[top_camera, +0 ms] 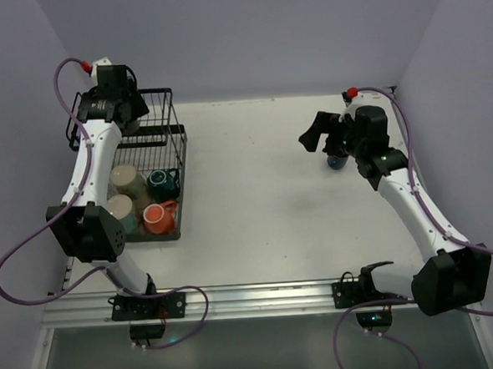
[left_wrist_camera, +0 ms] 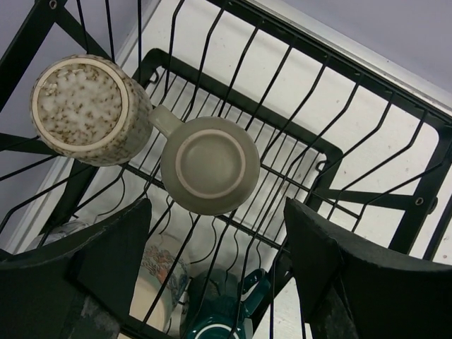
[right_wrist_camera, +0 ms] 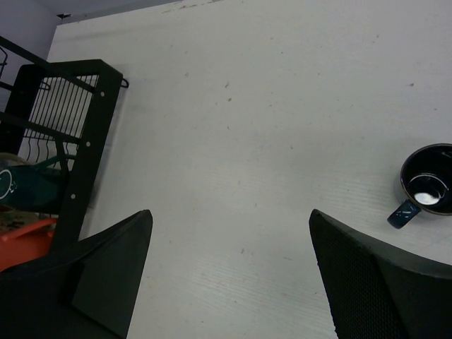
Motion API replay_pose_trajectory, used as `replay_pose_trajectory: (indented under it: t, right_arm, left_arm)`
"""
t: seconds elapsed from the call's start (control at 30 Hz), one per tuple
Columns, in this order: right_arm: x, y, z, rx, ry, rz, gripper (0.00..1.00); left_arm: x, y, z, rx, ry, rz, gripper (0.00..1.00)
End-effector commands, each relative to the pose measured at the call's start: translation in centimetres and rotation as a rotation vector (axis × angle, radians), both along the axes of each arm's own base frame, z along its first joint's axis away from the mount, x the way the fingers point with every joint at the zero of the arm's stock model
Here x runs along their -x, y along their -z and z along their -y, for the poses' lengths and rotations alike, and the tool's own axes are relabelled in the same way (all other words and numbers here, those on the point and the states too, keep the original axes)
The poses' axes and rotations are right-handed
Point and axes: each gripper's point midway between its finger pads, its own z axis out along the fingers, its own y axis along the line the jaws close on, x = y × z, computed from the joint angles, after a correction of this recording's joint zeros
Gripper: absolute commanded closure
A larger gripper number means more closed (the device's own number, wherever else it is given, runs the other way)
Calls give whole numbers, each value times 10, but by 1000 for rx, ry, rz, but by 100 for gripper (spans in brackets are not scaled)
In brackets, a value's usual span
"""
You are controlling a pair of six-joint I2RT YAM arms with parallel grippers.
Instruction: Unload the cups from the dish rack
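The black wire dish rack [top_camera: 170, 143] stands at the table's left. My left gripper [top_camera: 123, 115] hangs open over its raised basket. In the left wrist view its fingers [left_wrist_camera: 116, 247] spread just above two upside-down cups, one speckled beige [left_wrist_camera: 88, 106], one grey-olive [left_wrist_camera: 210, 166]. The lower tray holds a beige cup [top_camera: 127, 179], a dark teal cup [top_camera: 163, 184], an orange-red cup [top_camera: 156, 217] and a cream cup [top_camera: 120, 211]. My right gripper [top_camera: 317, 134] is open and empty above the table. A dark blue cup [right_wrist_camera: 429, 187] stands upright on the table to its right.
Through the basket wires I see the teal cup [left_wrist_camera: 222, 311] and a floral-patterned cup [left_wrist_camera: 159, 265] below. The rack's end frame [right_wrist_camera: 78, 127] shows at the left of the right wrist view. Purple walls close in the table on three sides.
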Motion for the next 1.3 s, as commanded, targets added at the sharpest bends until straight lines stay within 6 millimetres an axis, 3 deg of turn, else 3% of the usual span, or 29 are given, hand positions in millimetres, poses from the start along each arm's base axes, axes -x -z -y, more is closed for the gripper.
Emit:
replay_pose_trajectory:
  t: [0.0,0.6,0.73,0.8,0.87,1.0,1.03,1.1,1.17,1.2,1.27]
  right_arm:
    - [3,-17,-6,-18,-24,57,6]
    - [3,-9,-16,6,-52,40,6]
    - [1,-6,-16,12,-47,32,6]
    - [2,-7,-17,14,-50,34,6]
    - [2,-8,-17,13,-50,39,6]
    - [6,-15,-25,-19,-77,56,6]
    - [8,-15,-27,-30,-87,58,6]
    - [11,-26,-32,-65,-102,82,6]
    - [15,-35,-38,-100,-128,112,6]
    - [20,-43,-41,-129,-137,125,6]
    - [29,-49,-48,-171,-170,138,6]
  left_arm:
    - [-6,-7,-8,-10,-32,20,20]
    - [-25,22,-23,-56,-44,-27,20]
    - [-27,27,-23,-60,-34,-31,37]
    - [-25,22,-23,-60,-32,-18,54]
    - [-23,8,-21,-56,-25,17,61]
    - [-16,-26,-14,-30,8,105,65]
    - [-12,-44,-7,-5,38,158,65]
    - [-6,-56,2,29,72,202,67]
    - [5,-83,14,68,124,294,68]
    - [10,-80,17,88,135,298,68]
    - [23,-101,31,134,197,369,69]
